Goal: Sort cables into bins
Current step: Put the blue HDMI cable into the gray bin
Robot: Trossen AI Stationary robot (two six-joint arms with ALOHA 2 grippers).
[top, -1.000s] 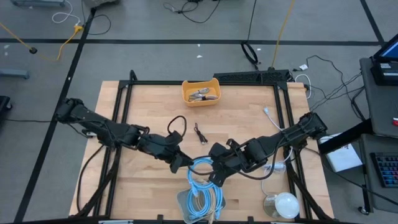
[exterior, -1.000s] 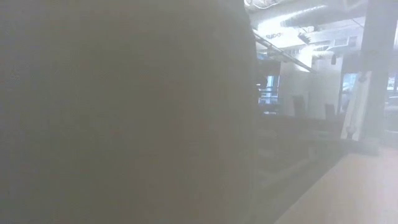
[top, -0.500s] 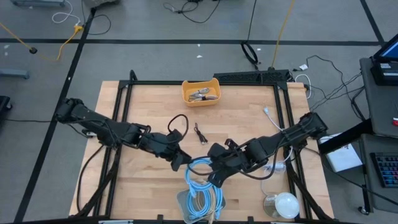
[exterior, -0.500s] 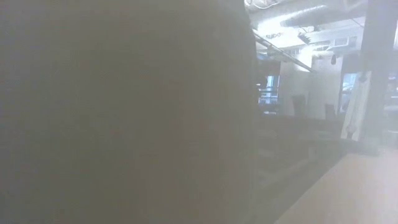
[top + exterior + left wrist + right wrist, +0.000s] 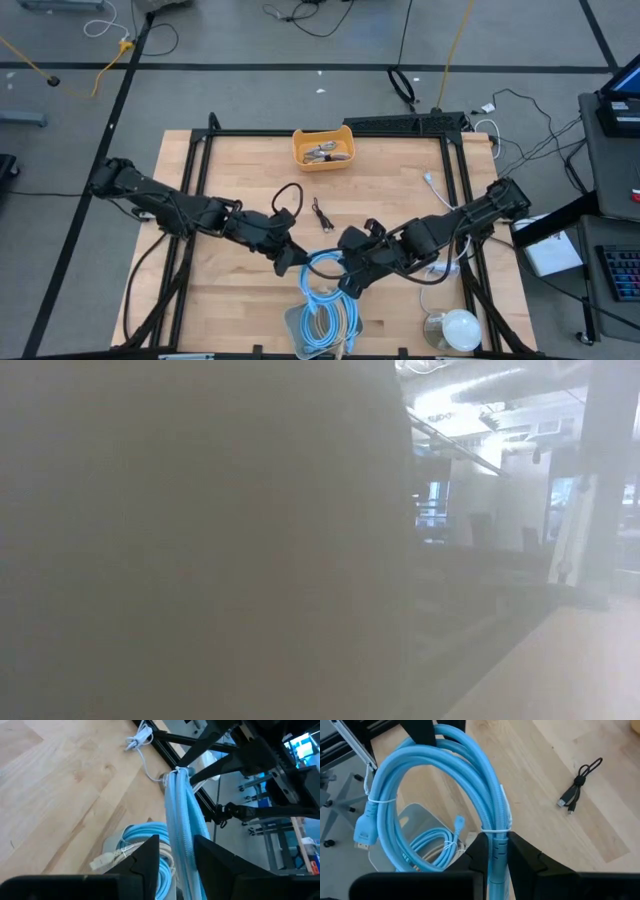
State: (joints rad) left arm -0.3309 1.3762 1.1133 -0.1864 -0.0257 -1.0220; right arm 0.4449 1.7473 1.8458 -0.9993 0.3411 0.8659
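A coiled light-blue cable with white ties is held between both grippers, above the far end of the pale grey translucent bin. That bin lies at the table's near edge with more light-blue coils and a beige cable in it. My left gripper is shut on the coil's left side. My right gripper is shut on its right side. The orange-yellow bin with cables in it stands near the far edge. A short black cable lies flat on the table. My left gripper pinches the coil's bundled strands between its two fingers, coming from the table's left. The strands run on past the fingers to a white tie. The coil is lifted clear of the table. My right gripper pinches the bundled strands just below a white tie, coming from the table's right. The loop stands out beyond the fingers toward my left gripper, clear of the table and over the grey bin.
A loose white cord with a plug lies by the right edge. A round white dome sits at the near right corner. Something dark close to the lens fills most of the low view. Bare wood lies at the table's left.
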